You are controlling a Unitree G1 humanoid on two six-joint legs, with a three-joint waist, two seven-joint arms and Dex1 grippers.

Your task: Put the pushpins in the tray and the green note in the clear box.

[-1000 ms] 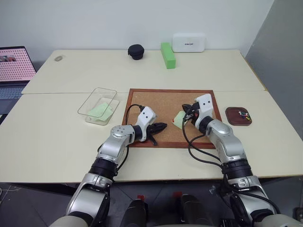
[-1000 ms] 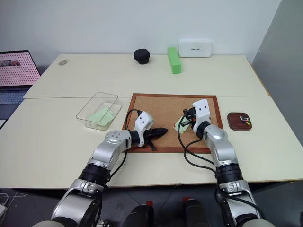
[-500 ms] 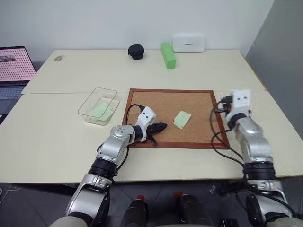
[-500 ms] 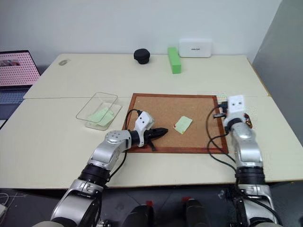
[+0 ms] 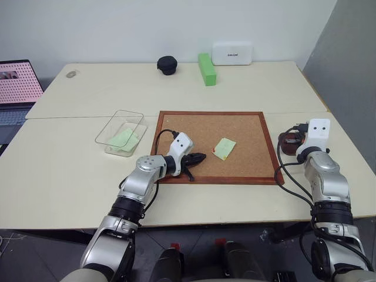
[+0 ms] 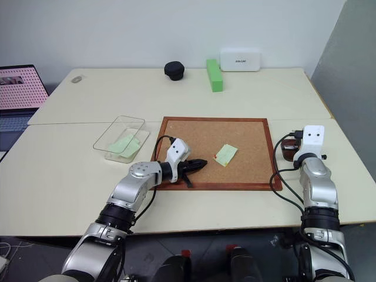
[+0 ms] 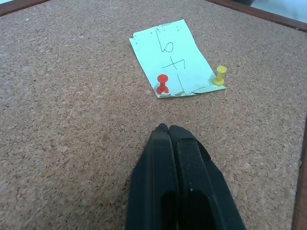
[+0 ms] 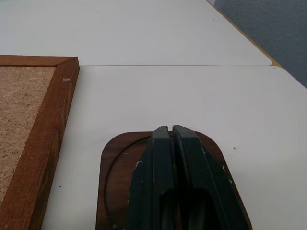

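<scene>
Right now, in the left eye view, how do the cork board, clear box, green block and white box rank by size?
1. Cork board, clearly largest.
2. Clear box.
3. White box and green block look alike; both sit farther away, so I won't rank them.

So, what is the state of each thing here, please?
Note: flat on the cork board, pinned.
Red pin: stuck in the note.
Yellow pin: stuck in the note.
Clear box: open, green paper inside.
Tray: under the right gripper.
Left gripper: shut, empty.
Right gripper: shut.
</scene>
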